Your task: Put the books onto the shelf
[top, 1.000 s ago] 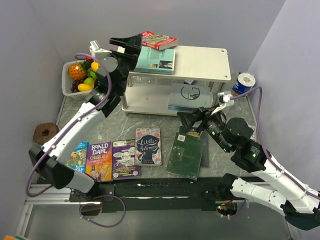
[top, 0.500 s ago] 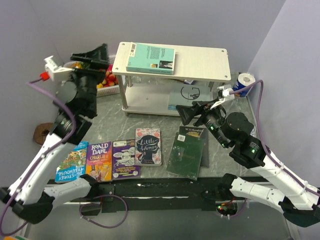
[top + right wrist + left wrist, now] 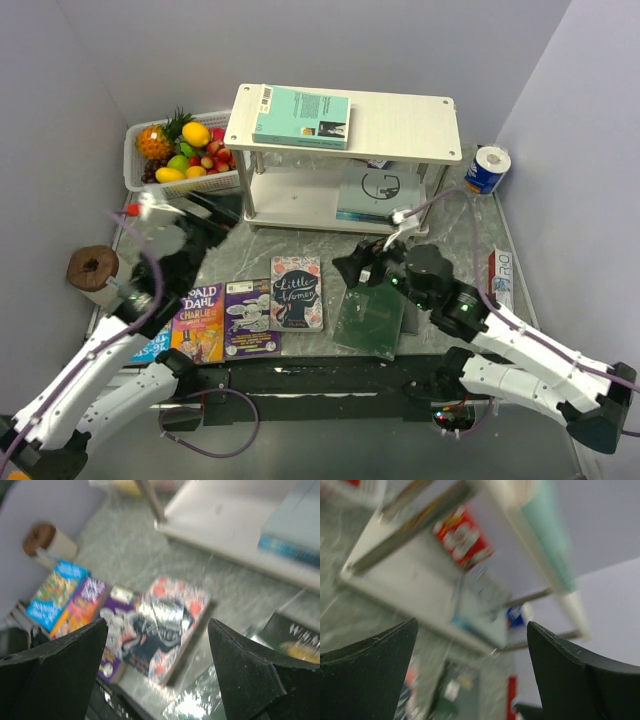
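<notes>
**Top view.** Recorded teal book (image 3: 300, 115) lying flat on left end of upper board of shelf (image 3: 405, 125), barcode at its far-left corner. Pale blue-grey book with black circle (image 3: 375, 190) on lower tier. Found on table (image 3: 300, 243), in a near row:
- blue children's book (image 3: 152, 342), partly under left arm
- orange book (image 3: 197, 318) reading "Dahl", first word part-covered
- purple cartoon book (image 3: 248, 317)
- "Little Women" (image 3: 296, 292)
- dark green book (image 3: 372, 322)

Left gripper (image 3: 218, 208) released and empty, between fruit basket (image 3: 133, 170) and the row. Right gripper (image 3: 350, 268) released and empty, over far edge of dark green book. Also noted: brown tape roll (image 3: 92, 267), blue-and-white roll (image 3: 487, 168), and white-and-red carton (image 3: 500, 275) at right edge.

**Left wrist view.** Blurred. Fingers (image 3: 365, 680) spread wide, nothing between. Shelf seen from low. Lettering on red-and-white item (image 3: 462, 535) beyond it unreadable.

**Right wrist view.** Fingers spread wide above "Little Women". Dark cover (image 3: 295, 630) at right, pale lettering starting "W", remainder cut off.
</notes>
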